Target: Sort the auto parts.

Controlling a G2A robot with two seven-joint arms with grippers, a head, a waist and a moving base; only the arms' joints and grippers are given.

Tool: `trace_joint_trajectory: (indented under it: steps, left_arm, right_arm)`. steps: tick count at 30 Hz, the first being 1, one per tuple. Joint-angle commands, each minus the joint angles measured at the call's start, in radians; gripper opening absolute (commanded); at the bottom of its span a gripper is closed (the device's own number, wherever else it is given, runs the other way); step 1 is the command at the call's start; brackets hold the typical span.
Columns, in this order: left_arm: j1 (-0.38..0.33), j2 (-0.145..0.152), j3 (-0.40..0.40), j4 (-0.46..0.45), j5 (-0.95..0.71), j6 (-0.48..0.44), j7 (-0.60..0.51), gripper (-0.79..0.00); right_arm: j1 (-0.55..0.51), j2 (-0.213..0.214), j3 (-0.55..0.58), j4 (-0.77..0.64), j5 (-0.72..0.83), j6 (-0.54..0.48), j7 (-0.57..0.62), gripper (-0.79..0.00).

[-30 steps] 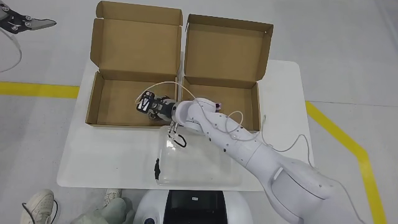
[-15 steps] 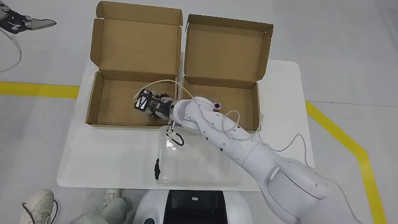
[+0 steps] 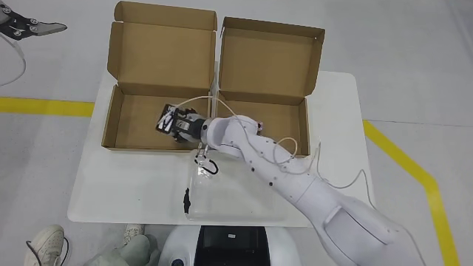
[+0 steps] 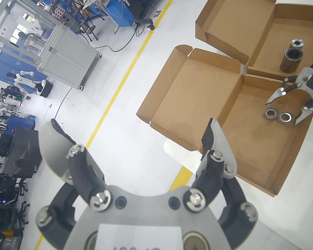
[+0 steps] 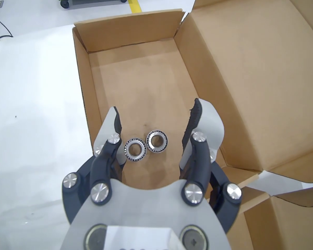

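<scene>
Two steel bearing rings (image 5: 134, 152) (image 5: 156, 141) lie side by side on the floor of the left cardboard box (image 5: 146, 79). My right gripper (image 5: 156, 110) hangs open well above them, touching neither. The top view shows this gripper (image 3: 167, 120) over the left box (image 3: 137, 122) near its right wall. From the left wrist view I see the right gripper (image 4: 289, 105), the rings (image 4: 277, 115) and a dark metal sleeve (image 4: 292, 59) upright in the right box (image 4: 284, 29). My left gripper (image 4: 131, 128) is open and empty, over the floor left of the table.
The right box (image 3: 288, 118) stands against the left one, both with lids folded back. A clear plastic bin (image 3: 236, 192) at the table's front edge holds a small black part (image 3: 185, 199). The white table (image 3: 340, 118) is bare to the right.
My right gripper has risen a little and opened wider over the left box floor. The left arm has stayed where it was.
</scene>
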Motion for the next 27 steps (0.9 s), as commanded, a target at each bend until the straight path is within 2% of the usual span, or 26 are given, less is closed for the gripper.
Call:
trace_joint_trajectory:
  steps: [1, 9, 13, 15, 18, 27]
  left_arm:
    - [0.0, 0.0, 0.0, 0.0, 0.0, 0.0, 0.0, 0.0]
    - [0.0, 0.0, 0.0, 0.0, 0.0, 0.0, 0.0, 0.0]
    - [0.0, 0.0, 0.0, 0.0, 0.0, 0.0, 0.0, 0.0]
    - [0.0, 0.0, 0.0, 0.0, 0.0, 0.0, 0.0, 0.0]
    - [0.0, 0.0, 0.0, 0.0, 0.0, 0.0, 0.0, 0.0]
    - [0.0, 0.0, 0.0, 0.0, 0.0, 0.0, 0.0, 0.0]
  right_arm:
    - [-0.028, 0.018, 0.032, -0.051, -0.011, -0.012, -0.001, -0.302]
    - [-0.185, 0.1, 0.189, -0.297, -0.088, -0.055, 0.026, -0.296]
    - [-0.283, 0.138, 0.278, -0.419, -0.12, -0.078, 0.025, -0.265]
    - [-0.333, 0.155, 0.322, -0.476, -0.137, -0.088, 0.021, -0.219]
    - [-0.401, 0.176, 0.38, -0.553, -0.153, -0.107, 0.012, 0.0]
    - [-0.551, 0.218, 0.507, -0.684, -0.176, -0.124, -0.05, 0.0]
